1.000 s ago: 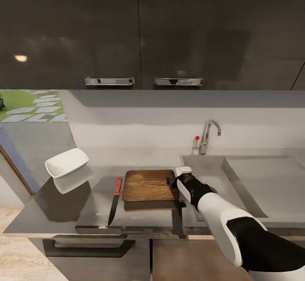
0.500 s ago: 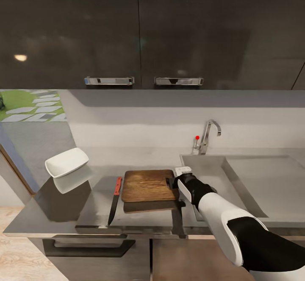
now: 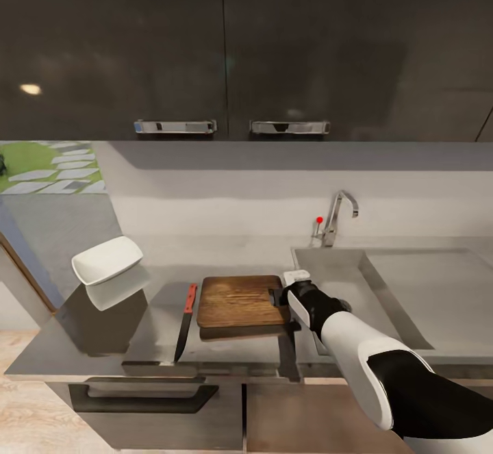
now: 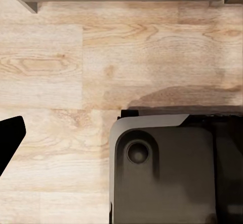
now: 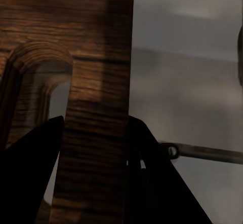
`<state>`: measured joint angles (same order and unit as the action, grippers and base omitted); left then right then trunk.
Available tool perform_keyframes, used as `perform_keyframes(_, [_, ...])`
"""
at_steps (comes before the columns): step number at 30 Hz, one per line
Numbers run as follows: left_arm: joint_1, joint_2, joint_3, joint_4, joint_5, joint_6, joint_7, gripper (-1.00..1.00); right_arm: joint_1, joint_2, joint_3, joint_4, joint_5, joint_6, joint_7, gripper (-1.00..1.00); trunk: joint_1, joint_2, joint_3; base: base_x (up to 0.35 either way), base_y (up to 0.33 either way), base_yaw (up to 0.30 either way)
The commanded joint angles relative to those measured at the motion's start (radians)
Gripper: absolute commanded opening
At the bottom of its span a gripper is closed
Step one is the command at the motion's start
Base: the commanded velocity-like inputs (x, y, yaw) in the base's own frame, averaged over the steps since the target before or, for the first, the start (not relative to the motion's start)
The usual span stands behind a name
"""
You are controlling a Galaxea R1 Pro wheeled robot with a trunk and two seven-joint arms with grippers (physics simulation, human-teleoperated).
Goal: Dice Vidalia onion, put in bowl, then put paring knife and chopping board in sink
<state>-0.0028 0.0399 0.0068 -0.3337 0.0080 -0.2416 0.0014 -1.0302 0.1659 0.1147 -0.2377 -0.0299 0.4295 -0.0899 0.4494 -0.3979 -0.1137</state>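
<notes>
On the far left of the countertop, the white bowl sits tilted near the counter's left end. To its right the paring knife lies flat, red handle toward the wall and dark blade toward the near edge, just beside the left edge of the chopping board without clearly touching it. The board appears lifted slightly off the worktop, a shadow under its near edge. The right gripper is clamped on the board's right end; in the right wrist view its dark fingers sit on either side of the strip of wood beside the board's oval hole. Further right is the sink, with its tap and red-tipped lever at the far rim. The left wrist view looks down on wooden floor and a dark robot part; whether the left gripper is spread or closed I cannot tell.
</notes>
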Motion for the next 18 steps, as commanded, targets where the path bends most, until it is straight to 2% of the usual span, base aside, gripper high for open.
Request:
perform_keyframes(1, [0.000,0.000,0.001,0.000,0.001,-0.002,0.000,1.00,-0.001,0.000,0.007,-0.002,-0.004,0.006,-0.004,-1.00,0.001,-0.002,-0.003,0.000,0.000,0.000])
perform_keyframes(18, [0.000,0.000,-0.001,0.002,0.000,-0.002,0.000,1.00,-0.001,-0.005,0.005,0.001,-0.003,0.003,-0.011,-1.00,0.001,-0.002,-0.014,0.014,0.000,0.000])
